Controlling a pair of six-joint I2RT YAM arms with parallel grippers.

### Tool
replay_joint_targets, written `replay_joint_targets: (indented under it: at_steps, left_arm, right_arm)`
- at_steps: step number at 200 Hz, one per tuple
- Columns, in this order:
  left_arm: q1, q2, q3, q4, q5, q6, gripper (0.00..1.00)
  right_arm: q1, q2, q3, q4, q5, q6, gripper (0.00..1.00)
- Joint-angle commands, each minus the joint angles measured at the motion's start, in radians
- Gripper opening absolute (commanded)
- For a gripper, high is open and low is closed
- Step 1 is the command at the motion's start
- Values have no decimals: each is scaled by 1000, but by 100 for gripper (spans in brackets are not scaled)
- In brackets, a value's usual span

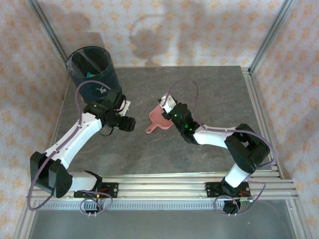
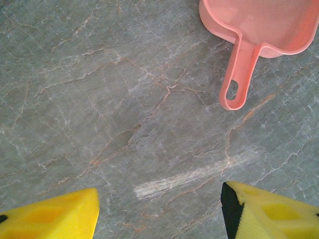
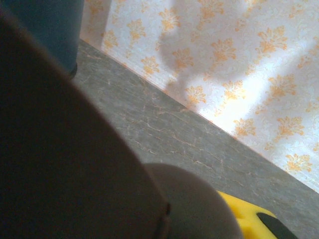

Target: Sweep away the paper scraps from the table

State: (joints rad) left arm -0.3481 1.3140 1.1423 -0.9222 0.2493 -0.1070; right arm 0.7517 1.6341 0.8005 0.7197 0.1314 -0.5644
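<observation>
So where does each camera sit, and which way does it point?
Top view: fixed above and behind the arms, looking down on the table; left arm and right arm show whole.
Left wrist: rides the left arm, looking down at the table; the open left tool frames the bottom with yellow fingers.
Right wrist: rides the right arm, looking low across the table at the wall; one yellow finger shows behind a dark blur.
Shared: top and left wrist both show the pink dustpan; top and right wrist, the dark bin.
</observation>
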Motion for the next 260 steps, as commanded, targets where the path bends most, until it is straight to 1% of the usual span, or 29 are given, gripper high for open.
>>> replay_joint_targets:
  at_steps: [1, 8, 22, 37, 53, 73, 86, 122, 164, 260]
  left_arm:
    - [12, 15, -7, 9, 4, -2, 66]
    - [12, 17, -7, 7, 4, -1, 66]
    - [12, 20, -6, 4, 1, -1, 66]
    - [12, 22, -5, 3, 1, 1, 66]
    - [12, 24, -6, 3, 4, 0, 66]
    - [13, 23, -6, 2, 1, 1, 66]
    - [12, 25, -6, 1, 3, 1, 66]
    - [12, 28, -4, -2, 5, 5, 66]
    - [12, 31, -4, -5, 0, 6, 66]
    - [12, 36, 0, -9, 2, 9, 67]
  right_arm:
    - [26, 20, -25, 6, -28, 13, 11]
    - [34, 23, -25, 3, -24, 12, 14]
    - [51, 30, -23, -2, -15, 1, 15]
    - [64, 35, -19, -12, -8, -2, 19]
    - [76, 40, -20, -19, -9, 1, 25]
    - [90, 46, -25, -24, 2, 2, 30]
    - [99, 47, -28, -28, 9, 8, 36]
    - [116, 43, -42, -31, 15, 18, 43]
    - [130, 22, -56, -52, 11, 45, 46]
    - [165, 6, -111, -80, -3, 108, 50]
